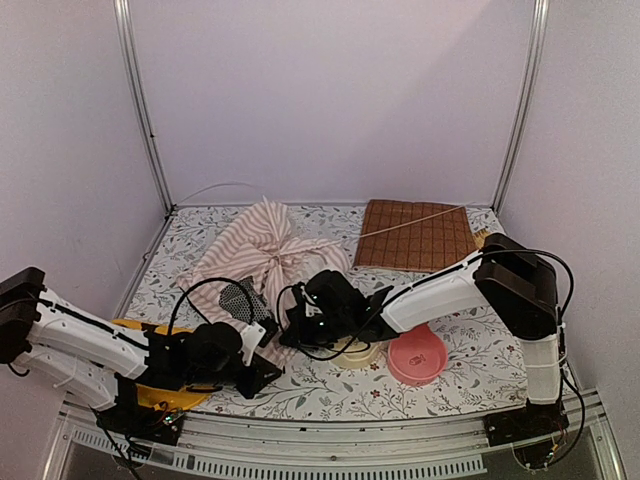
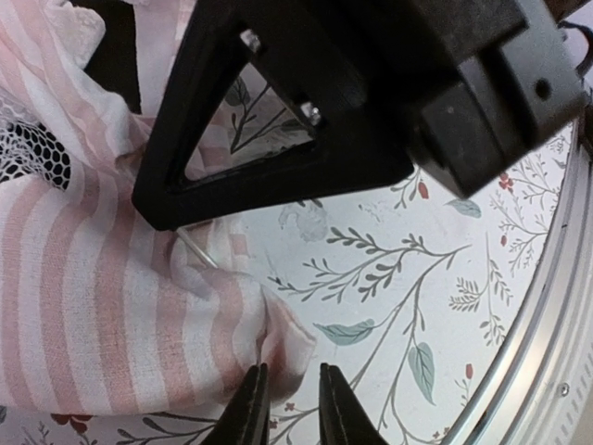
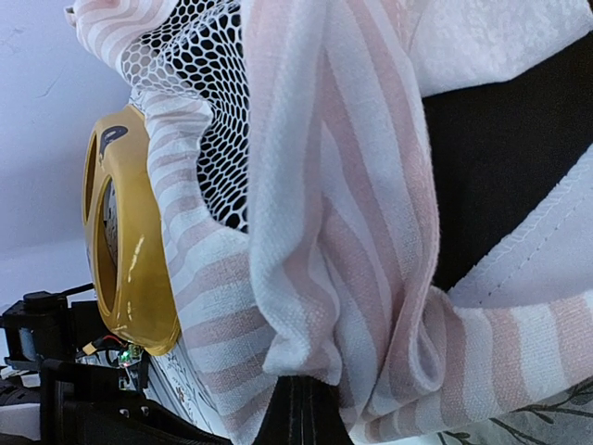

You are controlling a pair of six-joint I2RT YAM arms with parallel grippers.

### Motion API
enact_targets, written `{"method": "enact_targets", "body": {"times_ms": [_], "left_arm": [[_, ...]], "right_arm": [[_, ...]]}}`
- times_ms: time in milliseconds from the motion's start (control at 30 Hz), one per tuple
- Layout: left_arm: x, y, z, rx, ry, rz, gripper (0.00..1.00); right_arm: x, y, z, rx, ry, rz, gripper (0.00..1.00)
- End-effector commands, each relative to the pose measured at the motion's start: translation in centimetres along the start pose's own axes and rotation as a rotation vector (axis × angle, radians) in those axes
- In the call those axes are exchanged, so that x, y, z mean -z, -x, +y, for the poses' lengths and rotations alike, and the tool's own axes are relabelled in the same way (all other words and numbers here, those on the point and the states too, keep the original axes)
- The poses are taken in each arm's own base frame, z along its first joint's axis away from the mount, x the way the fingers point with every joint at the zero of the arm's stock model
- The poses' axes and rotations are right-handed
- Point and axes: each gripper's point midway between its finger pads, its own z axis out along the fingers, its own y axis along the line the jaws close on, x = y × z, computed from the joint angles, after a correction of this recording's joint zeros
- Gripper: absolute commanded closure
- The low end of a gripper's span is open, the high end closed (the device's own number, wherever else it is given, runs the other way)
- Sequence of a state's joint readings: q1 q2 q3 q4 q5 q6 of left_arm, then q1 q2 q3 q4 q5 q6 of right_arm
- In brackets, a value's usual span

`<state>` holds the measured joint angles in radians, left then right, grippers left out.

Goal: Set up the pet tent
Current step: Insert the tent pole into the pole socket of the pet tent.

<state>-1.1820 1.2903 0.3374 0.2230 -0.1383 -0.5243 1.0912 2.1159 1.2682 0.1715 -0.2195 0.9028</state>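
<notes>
- Right gripper (image 3: 306, 410): jaws closed, pinching a gathered fold of the pet tent (image 1: 262, 250). It's a thin pinch, so a hard tug could slip the cloth out.
- Left gripper (image 2: 293, 408): jaws a slit apart at the tent's near hem, low over the table (image 2: 445, 278). Can't tell if any cloth is actually caught. Risk: it closes on nothing or scrapes the tabletop.
- The two claws are crowded together, with the right gripper's body just beyond the left's fingertips in the left wrist view. They could collide if one lifts before the other clears.
- Tent: a collapsed heap, centre-left on the table, mostly on the far side of the claws. The mesh panel (image 3: 199, 111) is crumpled into the folds. Pulling the wrong layer would likely drag the whole heap instead of opening it.
- A thin pole (image 1: 400, 223) sticks out of the heap to the right and lies across the brown mat (image 1: 420, 250). Hauling the fabric could sweep the pole, shift the mat or bend the pole.
- The cream bowl (image 1: 357, 353) is just beside the right gripper, with the pink bowl (image 1: 417, 356) to its right. The yellow bowl (image 3: 139, 278) is under the left arm, near left. An arm swing or dragged cloth could knock any of them.
</notes>
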Motion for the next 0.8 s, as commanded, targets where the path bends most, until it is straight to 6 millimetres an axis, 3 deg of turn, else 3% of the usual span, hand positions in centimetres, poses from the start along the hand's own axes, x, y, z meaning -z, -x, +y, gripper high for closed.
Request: {"method": "enact_targets", "body": {"times_ms": [0, 200, 533, 767], "left_arm": [[-0.3, 1.2, -0.7, -0.013, -0.018, -0.031, 0.82], [-0.7, 1.0, 0.0, -0.012, 0.024, -0.028, 1.00], [-0.7, 0.3, 0.7, 0.001, 0.051, -0.013, 1.00], [-0.5, -0.1, 1.0, 0.018, 0.051, -0.012, 1.00]], "right_arm": [[1.3, 2.1, 1.7, 0.009, 0.046, -0.063, 1.00], [1.7, 2.3, 2.0, 0.011, 0.051, -0.065, 1.00], [3.9, 3.7, 3.9, 0.016, 0.081, -0.096, 1.00], [4.4, 4.0, 4.6, 0.011, 0.110, -0.091, 1.00]]}}
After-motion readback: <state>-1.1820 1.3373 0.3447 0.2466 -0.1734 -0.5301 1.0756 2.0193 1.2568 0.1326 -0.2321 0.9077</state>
